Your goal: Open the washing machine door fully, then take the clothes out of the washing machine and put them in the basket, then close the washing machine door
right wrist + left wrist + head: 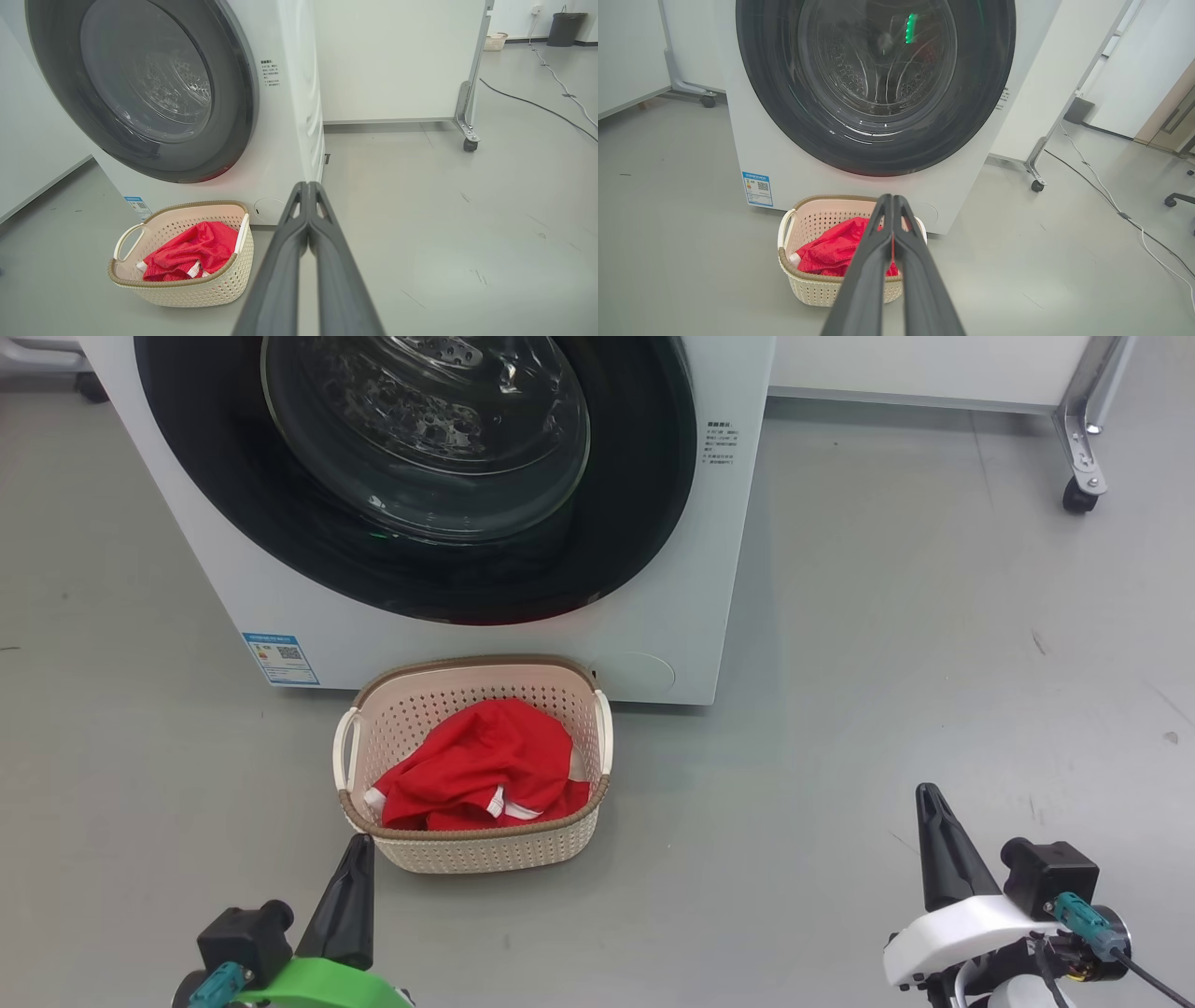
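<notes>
Door check first: the washing machine door (644, 504) sits flush against the washing machine (672, 635), and through the glass I see the steel drum. The clothes (476, 765) are a red heap in the basket (476, 854), on the floor just in front of the machine. Left fingers (350, 896) at near left, right fingers (943, 859) at near right, both pairs pressed together on nothing, apart from the basket. My right wrist view gives me the machine's side panel and a dark bin (565, 28) far off — the left wrist view gives a cable (1120, 214) trailing along the floor on the right.
</notes>
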{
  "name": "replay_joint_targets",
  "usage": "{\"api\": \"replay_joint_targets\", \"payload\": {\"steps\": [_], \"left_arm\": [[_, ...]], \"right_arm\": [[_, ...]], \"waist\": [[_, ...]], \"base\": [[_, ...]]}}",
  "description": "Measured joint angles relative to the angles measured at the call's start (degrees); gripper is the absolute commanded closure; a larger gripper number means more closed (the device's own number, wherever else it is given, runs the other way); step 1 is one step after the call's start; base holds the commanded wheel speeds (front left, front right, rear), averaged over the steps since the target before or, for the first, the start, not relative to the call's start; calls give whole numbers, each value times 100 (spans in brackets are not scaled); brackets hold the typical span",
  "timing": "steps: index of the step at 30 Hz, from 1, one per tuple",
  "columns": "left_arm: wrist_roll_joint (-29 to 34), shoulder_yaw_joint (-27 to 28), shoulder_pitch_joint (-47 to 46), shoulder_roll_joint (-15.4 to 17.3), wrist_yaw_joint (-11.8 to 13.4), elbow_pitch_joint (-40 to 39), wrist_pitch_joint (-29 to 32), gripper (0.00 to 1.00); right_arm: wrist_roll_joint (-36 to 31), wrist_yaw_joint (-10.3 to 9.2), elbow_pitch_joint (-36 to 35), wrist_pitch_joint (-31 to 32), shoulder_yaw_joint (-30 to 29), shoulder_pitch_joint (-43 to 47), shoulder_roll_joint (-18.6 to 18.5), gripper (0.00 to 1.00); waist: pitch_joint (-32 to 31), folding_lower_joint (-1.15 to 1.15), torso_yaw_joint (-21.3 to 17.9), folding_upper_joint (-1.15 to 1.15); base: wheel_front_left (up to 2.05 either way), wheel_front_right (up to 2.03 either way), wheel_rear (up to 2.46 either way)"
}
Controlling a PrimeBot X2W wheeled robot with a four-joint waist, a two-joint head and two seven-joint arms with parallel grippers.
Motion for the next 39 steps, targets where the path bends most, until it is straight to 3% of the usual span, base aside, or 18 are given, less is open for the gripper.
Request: {"api": "replay_joint_targets", "payload": {"steps": [39], "left_arm": [[-2565,427,48,41,0,-115,656,100]], "right_arm": [[2669,176,44,797,-649,-3,67,100]], "waist": [[-38,0,-129,0]], "base": [[0,0,0]]}}
